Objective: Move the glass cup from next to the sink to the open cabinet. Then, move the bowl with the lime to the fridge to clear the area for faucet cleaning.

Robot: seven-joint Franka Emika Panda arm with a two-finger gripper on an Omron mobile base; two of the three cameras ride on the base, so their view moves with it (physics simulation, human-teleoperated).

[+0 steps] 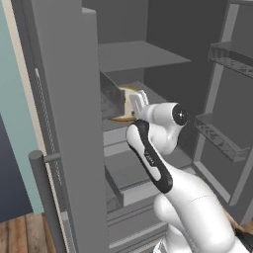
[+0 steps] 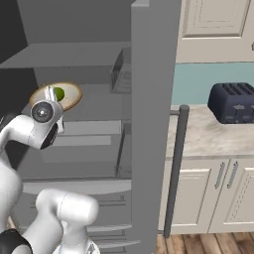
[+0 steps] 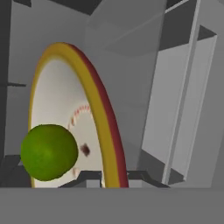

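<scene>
Hand view is showing the bowl (image 3: 72, 122) up close, its golden-brown rim running between the two finger tips at the bottom, with the lime (image 3: 49, 152) sitting against the cream inside. The jaws are standing nearly together and look to be pinching that rim, though the contact itself is falling right at the edge of the picture, so I am judging rather than seeing it plainly. In the right base view the gripper (image 2: 51, 95) is holding the bowl roughly level inside the open fridge (image 2: 149, 124), above a grey shelf (image 2: 89, 126), with the lime showing green just beside the fingers. The left base view is giving the same: the bowl's edge peeking out ahead of the hand, deep among the shelves, door racks (image 1: 225, 133) standing to the right.

The bowl is looking stiff, smooth and probably breakable, held by one edge. The lime is loose and round, so any tilt is likely to roll it out.
</scene>
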